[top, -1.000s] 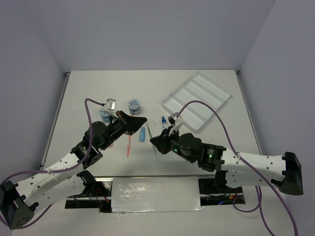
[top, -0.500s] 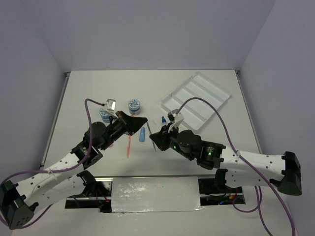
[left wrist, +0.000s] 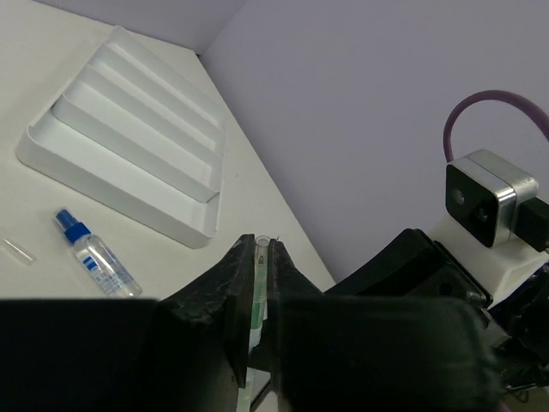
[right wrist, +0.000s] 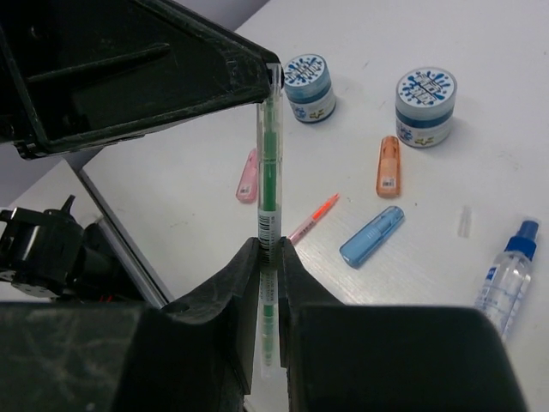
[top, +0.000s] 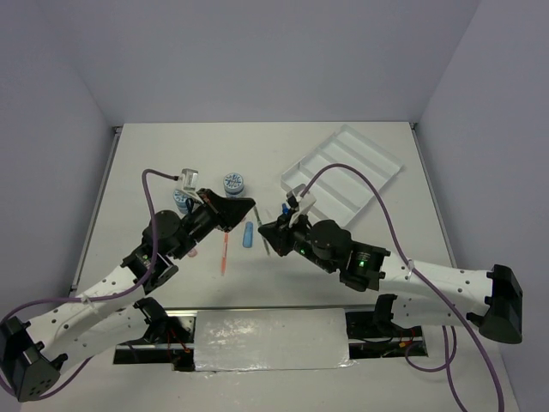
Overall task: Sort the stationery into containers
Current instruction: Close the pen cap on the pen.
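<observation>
A green pen in a clear tube (right wrist: 269, 163) is held off the table between both grippers. My right gripper (right wrist: 269, 245) is shut on its middle, by the barcode. My left gripper (left wrist: 260, 245) is closed around one end, seen meeting the pen's tip in the right wrist view. In the top view the two grippers (top: 251, 206) (top: 264, 230) meet tip to tip at table centre. The white four-compartment tray (top: 343, 176) lies at the back right and looks empty; it also shows in the left wrist view (left wrist: 129, 146).
On the table lie two blue-patterned tubs (right wrist: 309, 86) (right wrist: 426, 105), an orange capsule (right wrist: 389, 166), a blue capsule (right wrist: 371, 235), a pink capsule (right wrist: 248, 176), an orange pen (right wrist: 313, 217), a small clear cap (right wrist: 464, 220) and a blue-capped bottle (right wrist: 506, 275).
My right gripper has carried the green pen left and up towards the left gripper. The left gripper has shifted slightly, and the pen's free end now sits between its jaws.
</observation>
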Controlling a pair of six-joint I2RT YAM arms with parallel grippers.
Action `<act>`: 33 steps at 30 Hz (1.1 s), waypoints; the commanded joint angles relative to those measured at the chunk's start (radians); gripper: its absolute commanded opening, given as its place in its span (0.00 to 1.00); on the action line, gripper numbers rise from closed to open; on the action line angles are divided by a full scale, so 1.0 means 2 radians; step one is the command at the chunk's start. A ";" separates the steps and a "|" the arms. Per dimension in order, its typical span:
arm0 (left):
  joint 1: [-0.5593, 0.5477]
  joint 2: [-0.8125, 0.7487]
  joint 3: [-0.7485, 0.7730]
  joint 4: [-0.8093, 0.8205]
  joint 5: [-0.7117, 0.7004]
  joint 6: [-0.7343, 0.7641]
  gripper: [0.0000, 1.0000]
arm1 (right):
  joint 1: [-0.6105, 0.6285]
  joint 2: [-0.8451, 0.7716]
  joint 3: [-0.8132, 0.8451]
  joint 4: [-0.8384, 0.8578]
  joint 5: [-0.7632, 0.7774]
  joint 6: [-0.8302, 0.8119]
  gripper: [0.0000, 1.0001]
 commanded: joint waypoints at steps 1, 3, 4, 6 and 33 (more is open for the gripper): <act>-0.007 0.003 0.022 -0.033 0.066 0.036 0.23 | -0.008 -0.021 -0.007 0.129 -0.024 -0.046 0.00; -0.007 -0.003 0.028 -0.047 0.060 0.046 0.37 | -0.008 -0.020 -0.021 0.146 -0.037 -0.040 0.00; -0.007 -0.006 0.034 -0.052 0.055 0.055 0.41 | -0.008 -0.015 -0.023 0.145 -0.036 -0.037 0.00; -0.007 -0.015 0.046 -0.065 0.042 0.067 0.48 | -0.007 -0.009 -0.024 0.142 -0.035 -0.032 0.00; -0.007 -0.030 0.047 -0.031 0.138 0.135 0.00 | -0.019 -0.010 -0.011 0.123 -0.131 -0.028 0.40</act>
